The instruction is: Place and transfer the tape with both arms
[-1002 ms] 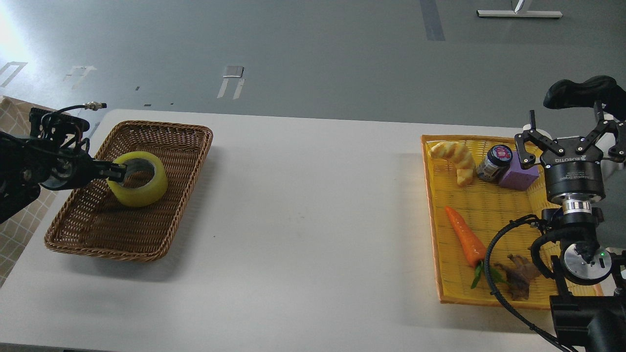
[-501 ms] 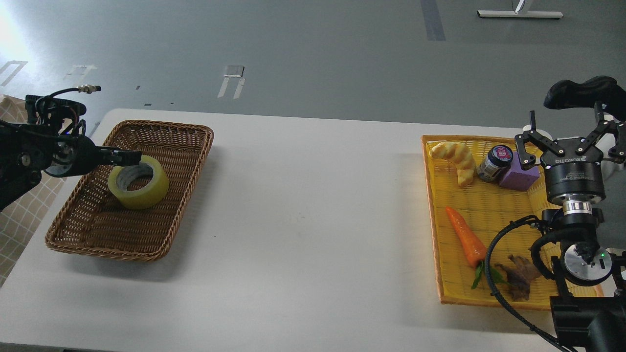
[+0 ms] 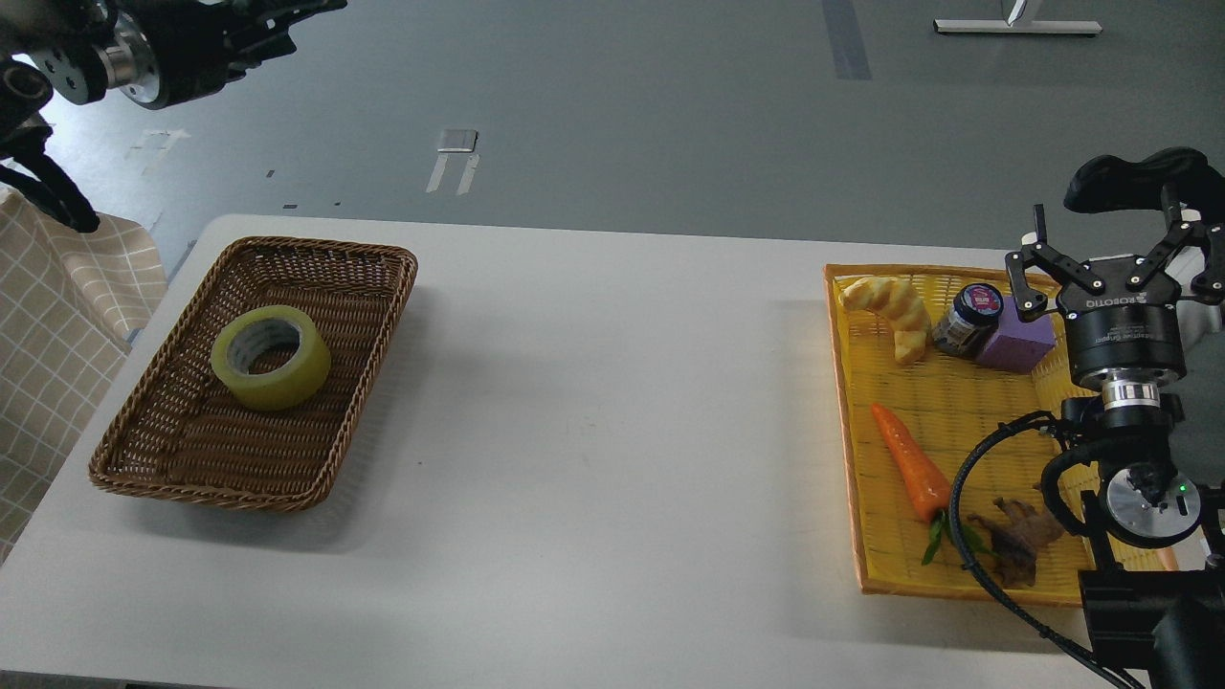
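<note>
The tape (image 3: pixel 271 356), a translucent yellow roll with a pale core, lies flat, hole up, inside the brown wicker basket (image 3: pixel 144 459). The left gripper (image 3: pixel 287 14) hangs high at the top-left corner, its fingers too cropped to tell. The right gripper (image 3: pixel 1101 244) points roughly level, away to the back, above the yellow tray's right edge, fingers spread, empty.

Tape (image 3: pixel 271 356): glossy translucent yellow film, pale cardboard core. Left basket (image 3: pixel 172 450): rough brown wicker. Right tray (image 3: pixel 957 402): woven yellow, plastic-looking. Table (image 3: pixel 593 431): smooth matt white. Right gripper (image 3: pixel 1101 251): matt black, metal ring below. Carrot (image 3: pixel 909 464): smooth, shiny.
</note>
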Controlling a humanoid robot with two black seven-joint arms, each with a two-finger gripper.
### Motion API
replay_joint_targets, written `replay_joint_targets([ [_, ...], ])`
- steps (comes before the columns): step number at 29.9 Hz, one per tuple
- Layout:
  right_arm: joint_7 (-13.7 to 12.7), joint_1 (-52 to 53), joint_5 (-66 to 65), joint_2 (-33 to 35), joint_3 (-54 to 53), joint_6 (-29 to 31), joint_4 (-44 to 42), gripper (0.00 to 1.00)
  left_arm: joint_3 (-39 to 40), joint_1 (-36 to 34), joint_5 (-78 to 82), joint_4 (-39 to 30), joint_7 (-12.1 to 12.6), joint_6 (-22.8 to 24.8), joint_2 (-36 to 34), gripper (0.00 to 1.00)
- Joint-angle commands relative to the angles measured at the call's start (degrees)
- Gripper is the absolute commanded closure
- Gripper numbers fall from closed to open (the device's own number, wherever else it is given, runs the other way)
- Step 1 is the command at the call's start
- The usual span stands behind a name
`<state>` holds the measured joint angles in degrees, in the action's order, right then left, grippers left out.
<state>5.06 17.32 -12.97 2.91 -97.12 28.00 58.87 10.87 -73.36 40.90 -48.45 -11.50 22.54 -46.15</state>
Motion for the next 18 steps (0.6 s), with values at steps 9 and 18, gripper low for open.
replay_joint_targets([
  [9, -0.6, 5.0, -0.7, 2.7, 1.9, 0.0, -0.2, 0.00, 10.1, 4.2, -22.6, -1.0, -1.1, 0.5, 6.2, 0.02],
  [18, -1.6, 5.9, -0.9, 3.8, 5.0, 0.0, 0.0, 0.00, 26.7, 13.2, -22.7, -2.9, -1.5, 0.7, 12.8, 0.02],
])
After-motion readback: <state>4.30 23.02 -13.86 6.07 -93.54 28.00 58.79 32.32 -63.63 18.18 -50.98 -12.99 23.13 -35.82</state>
